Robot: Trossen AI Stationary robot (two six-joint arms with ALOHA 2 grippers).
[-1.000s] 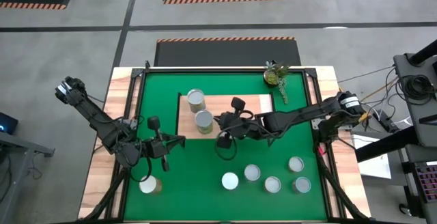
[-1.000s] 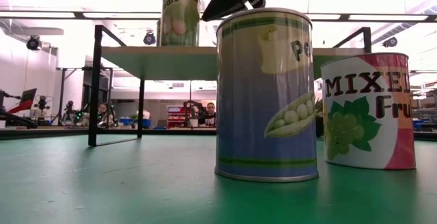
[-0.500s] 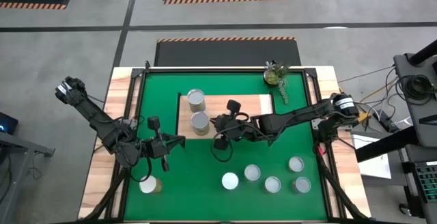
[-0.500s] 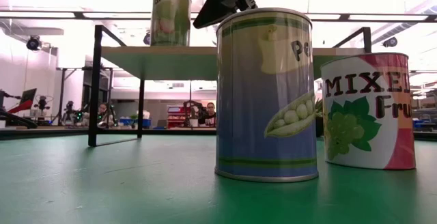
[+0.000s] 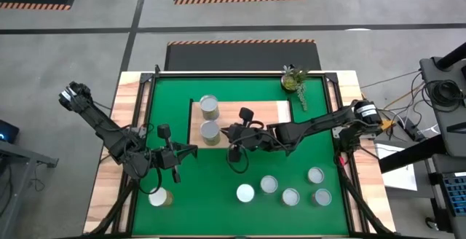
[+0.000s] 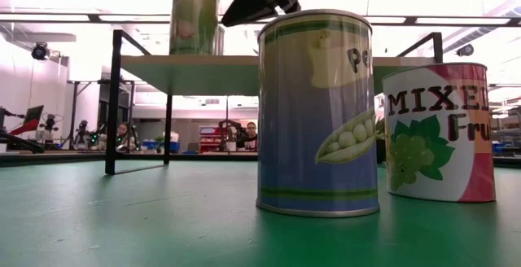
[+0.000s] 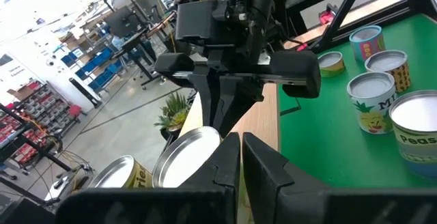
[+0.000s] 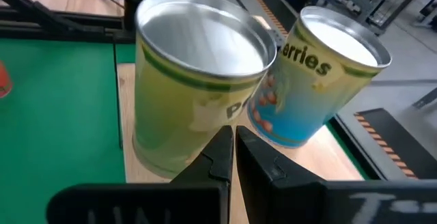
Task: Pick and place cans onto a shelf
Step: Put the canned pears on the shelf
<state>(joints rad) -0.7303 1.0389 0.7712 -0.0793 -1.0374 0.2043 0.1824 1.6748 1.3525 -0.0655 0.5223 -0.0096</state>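
The right gripper point(image 5: 224, 132), its fingers point(image 8: 220, 157) pressed together and holding nothing, hovers over the shelf point(image 5: 266, 112) with its tips just beside the nearer of the two cans point(image 5: 210, 130) standing on the shelf's left end, the other can point(image 5: 209, 107) sitting close behind it. The left gripper point(image 5: 191, 150) is likewise closed and empty, waiting above the green mat point(image 5: 167, 100) near the table's left side, with one can point(image 5: 158, 197) on the mat's front left corner beside it. Five more cans point(image 5: 268, 185) stand grouped on the mat in front of the shelf, toward the right.
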